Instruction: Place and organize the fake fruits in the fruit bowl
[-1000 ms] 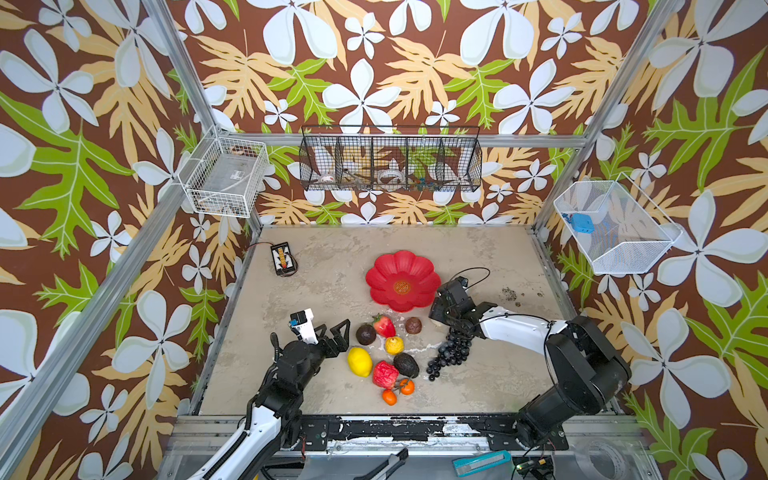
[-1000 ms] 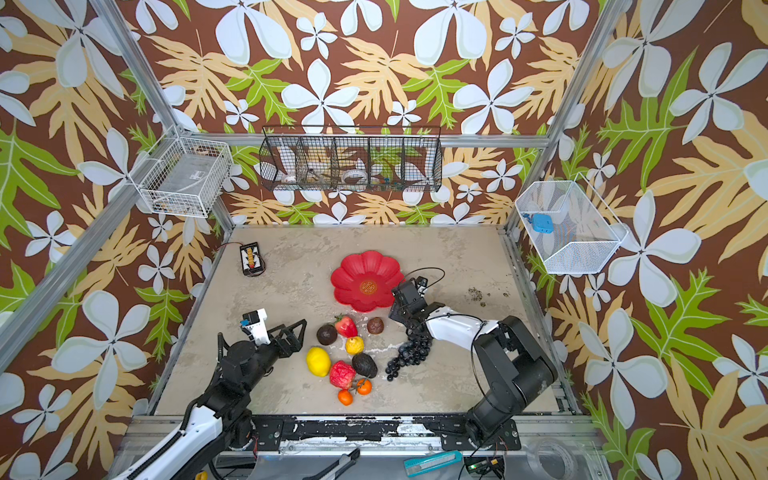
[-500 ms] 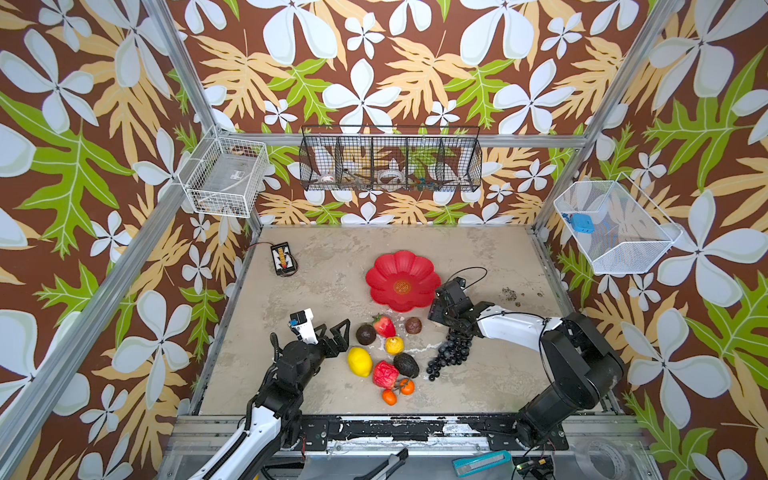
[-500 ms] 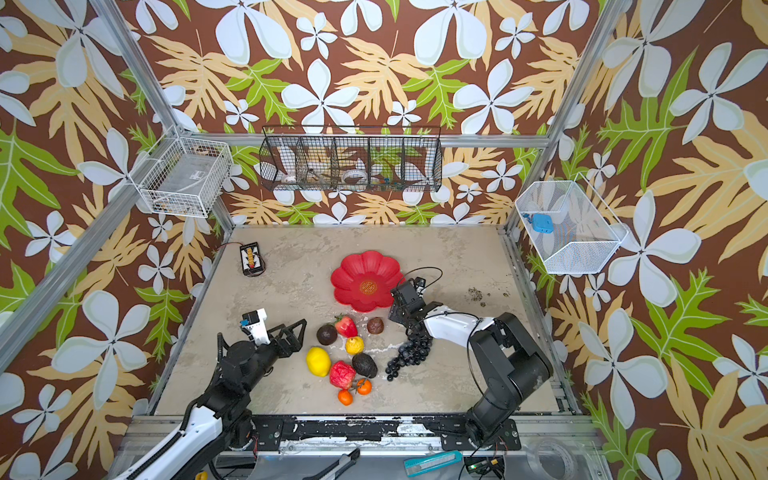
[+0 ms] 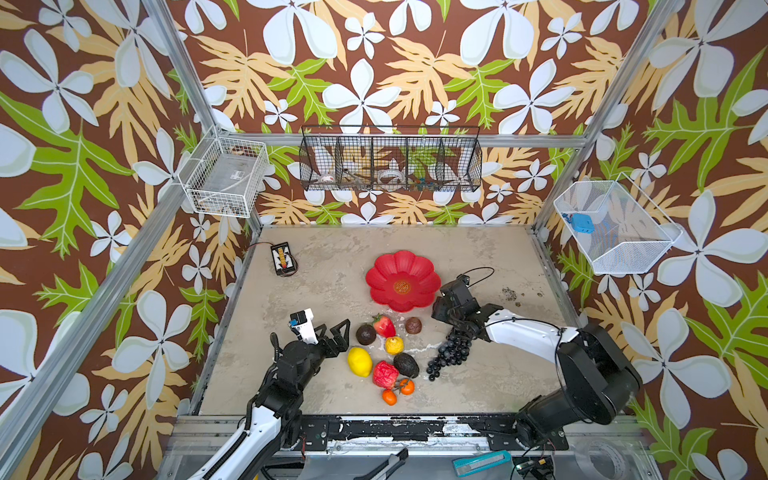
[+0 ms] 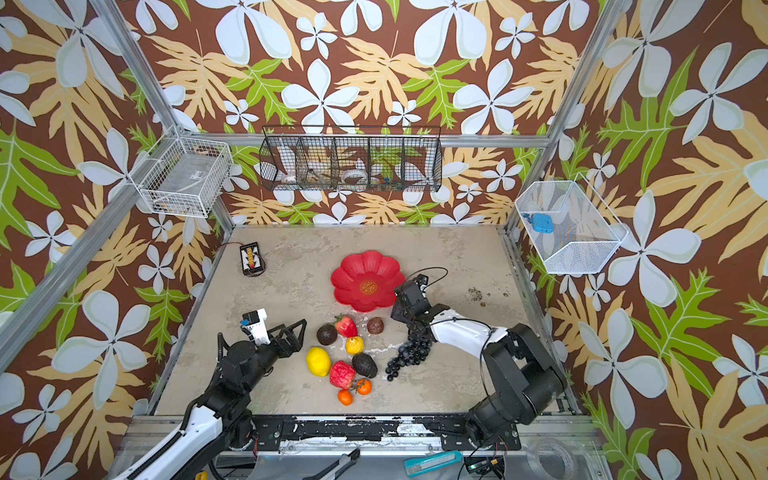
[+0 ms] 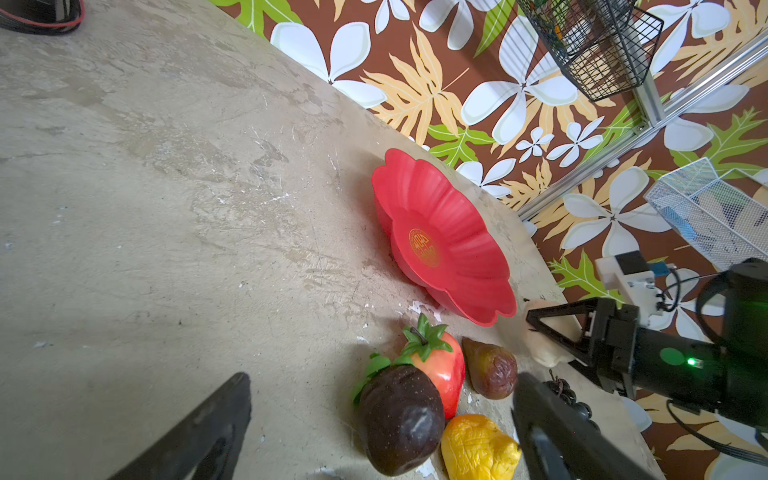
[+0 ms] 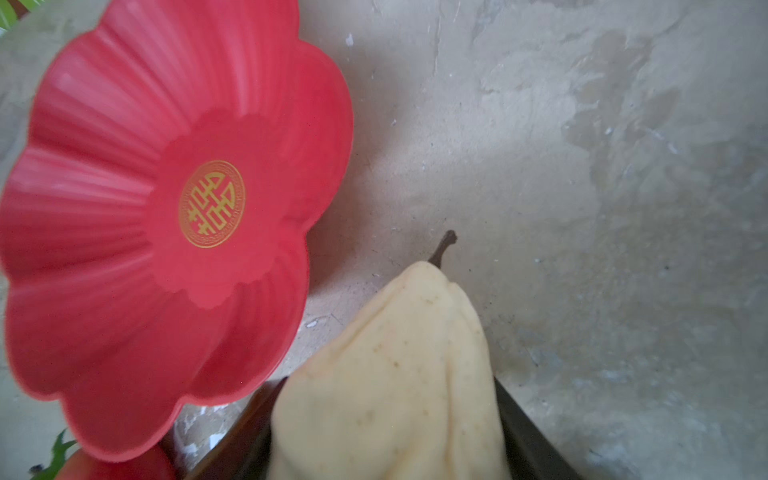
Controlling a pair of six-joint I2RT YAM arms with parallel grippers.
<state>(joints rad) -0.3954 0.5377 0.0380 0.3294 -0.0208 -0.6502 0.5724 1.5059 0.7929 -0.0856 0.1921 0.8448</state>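
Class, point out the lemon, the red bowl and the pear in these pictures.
lemon (image 5: 360, 361): in a top view, middle of its yellow skin.
bowl (image 8: 95, 104): right wrist view, ribbed inner wall.
pear (image 8: 399, 374): right wrist view, middle of its beige body.

The right end effector (image 5: 441, 305) hides the pear (image 8: 395, 374) in both top views. The right wrist view crops its base.

From the fruit bowl (image 5: 388, 266), the pear (image 8: 395, 374) is found at 4 o'clock, the grape bunch (image 5: 451, 355) at 5, the strawberry (image 5: 384, 326) at 6, the lemon (image 5: 360, 361) at 7.
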